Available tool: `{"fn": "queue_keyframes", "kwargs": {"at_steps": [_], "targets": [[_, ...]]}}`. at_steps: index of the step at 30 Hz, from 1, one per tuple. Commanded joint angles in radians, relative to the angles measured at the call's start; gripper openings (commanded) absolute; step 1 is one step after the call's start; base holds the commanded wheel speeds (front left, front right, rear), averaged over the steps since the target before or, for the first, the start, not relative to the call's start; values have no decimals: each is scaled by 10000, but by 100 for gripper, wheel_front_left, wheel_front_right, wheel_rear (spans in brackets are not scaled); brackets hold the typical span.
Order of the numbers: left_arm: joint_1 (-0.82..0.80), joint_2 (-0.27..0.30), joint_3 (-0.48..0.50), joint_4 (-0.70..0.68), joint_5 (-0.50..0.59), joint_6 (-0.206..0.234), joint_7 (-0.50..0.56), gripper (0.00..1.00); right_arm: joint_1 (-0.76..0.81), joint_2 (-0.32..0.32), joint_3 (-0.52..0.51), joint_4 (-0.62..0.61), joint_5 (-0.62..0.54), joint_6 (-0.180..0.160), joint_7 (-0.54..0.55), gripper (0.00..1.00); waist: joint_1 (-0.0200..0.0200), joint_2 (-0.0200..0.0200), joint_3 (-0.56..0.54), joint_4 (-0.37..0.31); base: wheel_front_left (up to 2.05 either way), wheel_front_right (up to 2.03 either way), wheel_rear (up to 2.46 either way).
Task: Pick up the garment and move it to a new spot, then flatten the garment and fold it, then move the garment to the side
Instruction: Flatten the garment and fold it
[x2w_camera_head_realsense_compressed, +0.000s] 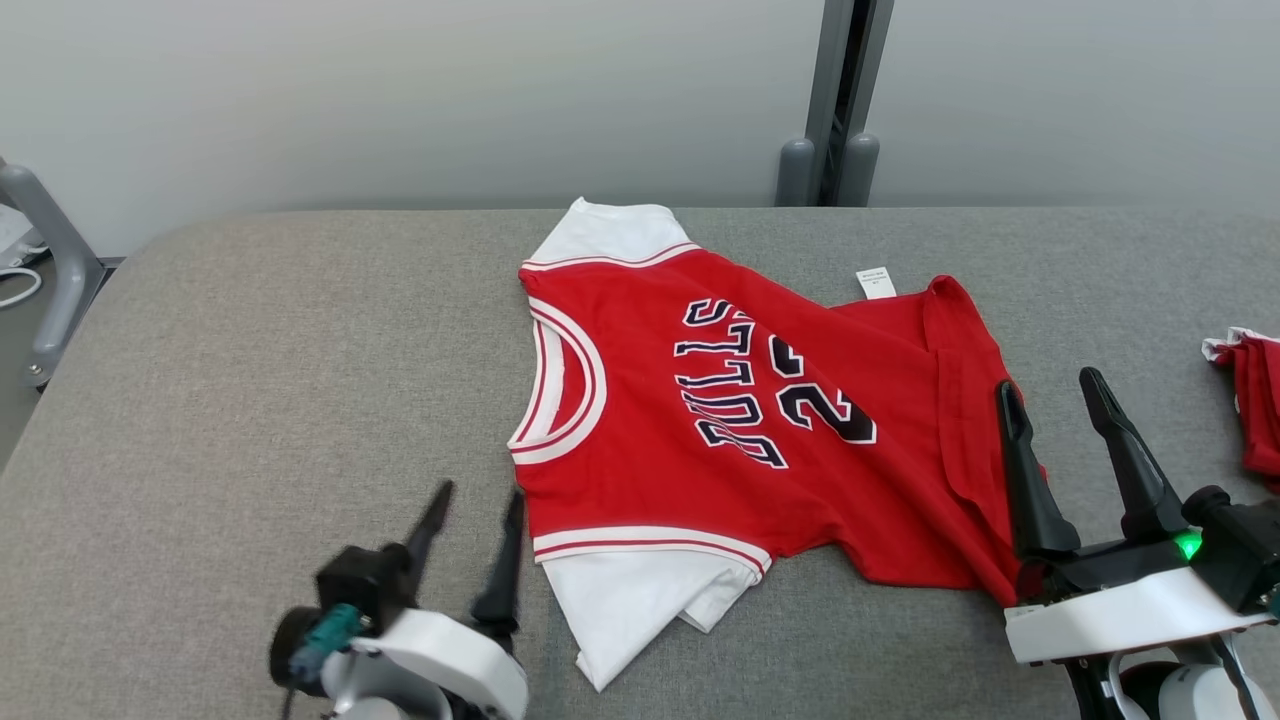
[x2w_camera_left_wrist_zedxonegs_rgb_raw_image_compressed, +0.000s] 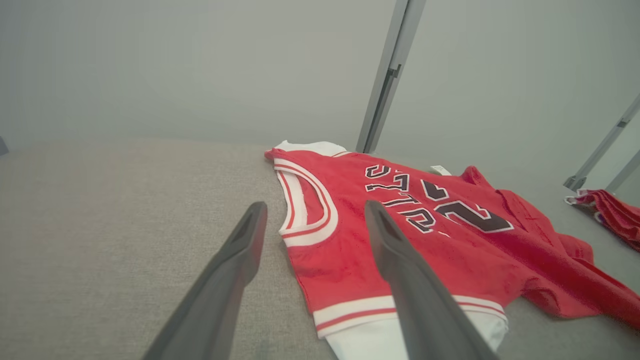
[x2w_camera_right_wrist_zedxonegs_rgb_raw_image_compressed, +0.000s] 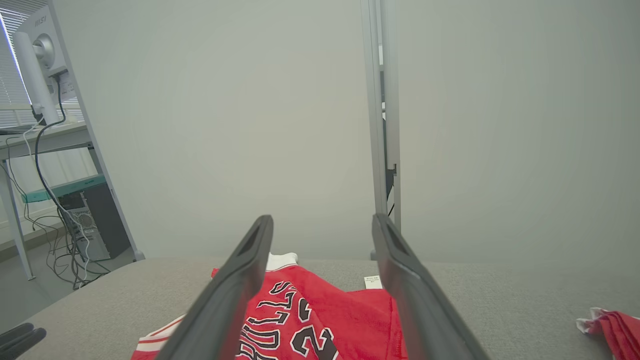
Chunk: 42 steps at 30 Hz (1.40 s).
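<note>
- Head view: the jersey (x2w_camera_head_realsense_compressed: 720, 400) lies front-up around the middle of the grey table (x2w_camera_head_realsense_compressed: 250, 380), with the neck hole toward the robot's left and the hem toward its right. It has a red body, white sleeves with red-striped trim, and dark lettering.
- The near sleeve is doubled under itself. The hem end is rumpled with a flap folded over, and a small white tag (x2w_camera_head_realsense_compressed: 875, 282) pokes out at the far edge.
- Same view: the left gripper (x2w_camera_head_realsense_compressed: 480, 490) hangs over bare table just beside the near shoulder, fingers spread wide with nothing in them.
- The right gripper (x2w_camera_head_realsense_compressed: 1048, 382) is at the hem end, also wide and empty. One finger overlaps the red edge, but it's above the cloth, not touching.
- There's a second red bundle (x2w_camera_head_realsense_compressed: 1255, 400) at the table's right edge, well apart from the jersey.
- Left wrist view: this looks along the spread fingers at the collar and near shoulder. The cloth looks thin and floppy with a slight sheen, and the white collar band looks thicker. The table cover is a coarse woven grey.
- Right wrist view: wide fingers again, with the lettering and tag showing low between them. Above that is plain wall and a metal post (x2w_camera_right_wrist_zedxonegs_rgb_raw_image_compressed: 382, 125).
- My take on handling: it should be light, soft and a bit slick, so it'll drape and sag from wherever it's pinched.
- I'd grab it at the shoulders or hem corners, one per gripper. The trimmed edges are doubled there, so there's more to bite.
- Dragging it over that rough cover will probably bunch it, so lifting it clear seems safer.
</note>
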Motion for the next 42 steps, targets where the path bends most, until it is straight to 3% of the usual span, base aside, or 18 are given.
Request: {"fn": "queue_keyframes", "kwargs": {"at_steps": [1,5,9,17,21,23,27,34,36,38,42], "targets": [[135,-3,-167,38,84,-142,127,100,90,-54,-6,-42,-21,-3,37,100,0,0,22,-7,0,0,0],[463,53,-1041,126,132,-822,897,100,90,-54,14,-3,25,-3,23,100,0,0,76,-59,0,0,0],[737,259,-1633,176,196,-1076,1709,100,56,-54,-19,67,69,-3,-40,100,0,0,124,-114,0,0,0],[634,581,-2399,298,612,-1173,2725,100,-82,-54,-20,227,201,-3,-217,100,0,0,261,-271,0,0,0],[513,656,-2628,428,918,-998,2978,100,-121,-52,7,276,217,-3,-242,100,0,0,314,-348,0,0,0],[390,633,-2623,519,1125,-610,2959,100,-160,-52,12,303,211,-3,-256,100,0,0,364,-417,0,0,0],[357,643,-2707,614,1231,-472,3010,100,-195,-52,-1,312,205,-3,-271,100,0,0,408,-470,0,0,0],[184,587,-3051,749,1324,-706,2927,100,-237,-54,-8,354,183,-3,-302,100,0,0,487,-503,0,0,0],[142,575,-3105,761,1226,-819,2955,41,-255,-53,-12,390,200,-3,-293,100,0,0,475,-497,0,0,0],[130,533,-3121,709,1052,-942,2930,0,-263,-54,-28,428,223,-3,-302,100,0,0,441,-484,0,0,0],[227,422,-2967,397,291,-1247,2818,0,-207,-54,-49,499,268,-3,-336,100,0,0,315,-453,0,0,0]]}}
